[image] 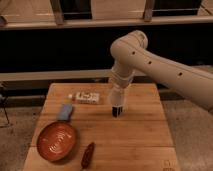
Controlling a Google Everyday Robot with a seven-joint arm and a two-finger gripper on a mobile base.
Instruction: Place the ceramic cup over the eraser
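**Arm reaches down over the middle of the wooden tabletop**

The white robot arm (150, 62) bends down from the right, its gripper (117, 111) high over the centre of the pale wooden tabletop (135, 137), slightly toward the far edge. Its dark tip sits well above the wood. A small dark shape there may be the black eraser; I cannot tell.

A white printed bottle (87, 97) lies near the far edge, a light-blue flat piece (65, 112) toward the left edge, and an orange round plate (57, 141) at the near-left corner. A slim reddish-brown object (88, 155) lies at the near edge.
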